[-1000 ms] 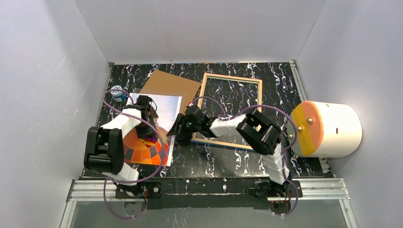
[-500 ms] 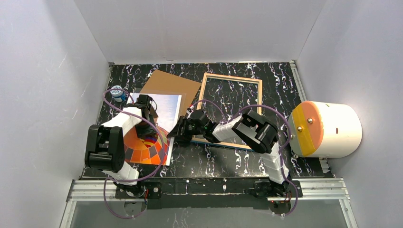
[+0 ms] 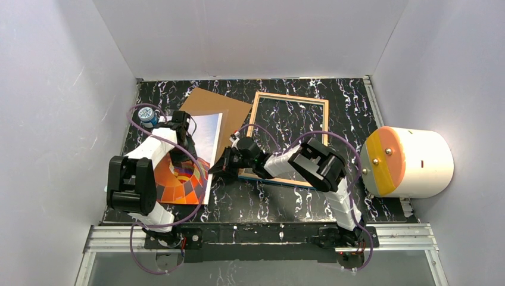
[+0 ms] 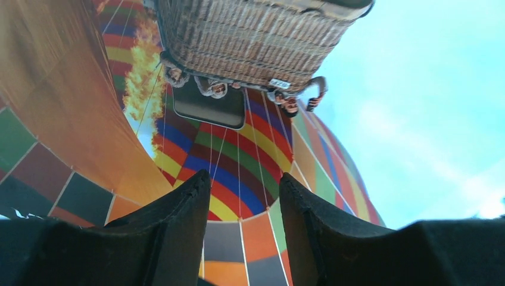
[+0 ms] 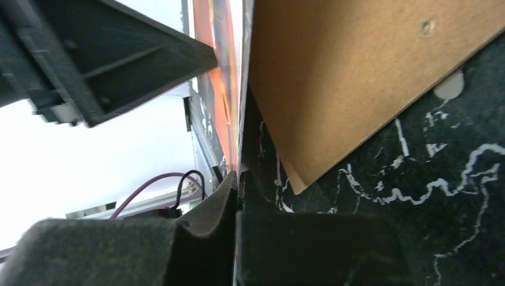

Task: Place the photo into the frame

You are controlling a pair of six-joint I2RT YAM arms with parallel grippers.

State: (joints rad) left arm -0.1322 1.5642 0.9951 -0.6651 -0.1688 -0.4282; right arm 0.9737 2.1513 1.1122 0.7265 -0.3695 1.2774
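Observation:
The photo (image 3: 205, 134), a hot-air balloon print, lies at the left of the table with its right edge raised. My left gripper (image 3: 179, 154) stands over it, open. In the left wrist view its fingertips (image 4: 244, 179) are spread just above the balloon's coloured panels (image 4: 238, 137). My right gripper (image 3: 213, 168) reaches in from the right and is shut on the photo's right edge. The right wrist view shows that gripper (image 5: 238, 176) pinching the sheet (image 5: 240, 89), seen edge-on. The frame (image 3: 290, 97) lies flat to the right, with the marbled table showing through its pane.
A brown backing board (image 3: 214, 104) lies behind the photo, partly under it, and shows again as a brown sheet (image 5: 345, 71) in the right wrist view. A white cylinder with an orange face (image 3: 408, 162) rests at the right edge. A small blue-and-white object (image 3: 146, 115) sits back left. Grey walls enclose the table.
My right gripper has closed on the photo's right edge, which is now raised and pulled in. The left gripper has shifted a little toward the back.

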